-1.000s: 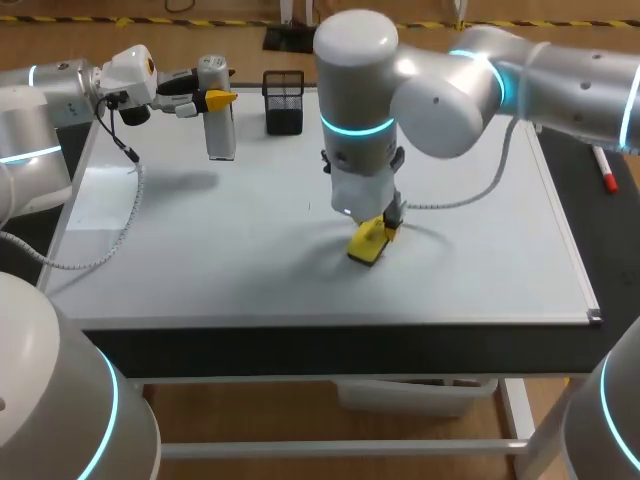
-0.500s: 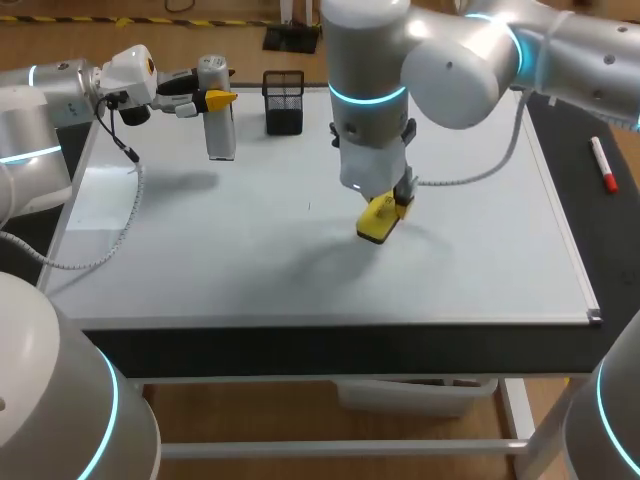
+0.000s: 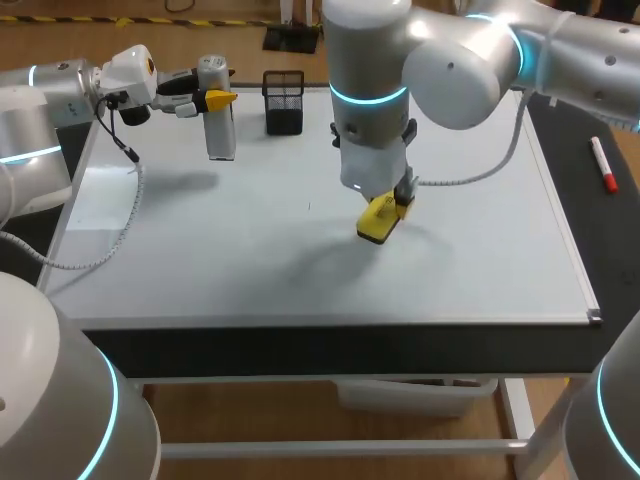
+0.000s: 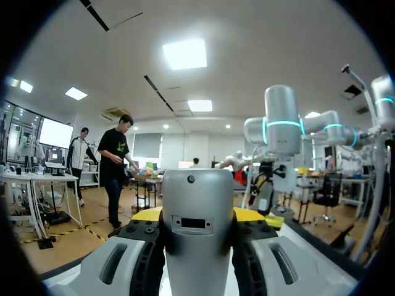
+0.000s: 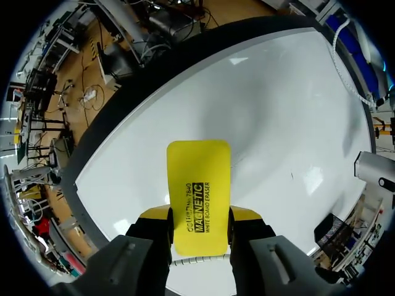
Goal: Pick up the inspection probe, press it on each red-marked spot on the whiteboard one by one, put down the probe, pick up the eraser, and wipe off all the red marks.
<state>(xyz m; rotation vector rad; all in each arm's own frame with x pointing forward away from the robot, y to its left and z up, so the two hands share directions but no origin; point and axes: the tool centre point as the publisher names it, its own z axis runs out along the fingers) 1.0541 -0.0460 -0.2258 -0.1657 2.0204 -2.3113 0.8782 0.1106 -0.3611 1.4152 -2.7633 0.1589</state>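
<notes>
Head view: right gripper [image 3: 386, 212] is clamped on the yellow eraser [image 3: 374, 224] over the middle of the whiteboard [image 3: 480, 260]. Eraser is tilted; can't tell if its low edge touches. Left gripper [image 3: 214, 99] is closed around the probe [image 3: 221, 132], upright at far left beside the mesh holder [image 3: 284, 102]. I see a small thin mark left of the eraser. Risks:
- Tilt means edge-only contact, so the wipe skips ink.
- Grip sits at one end, so downforce could lever the eraser out of the pads.
- Probe isn't released and may tip if that arm shifts.
</notes>
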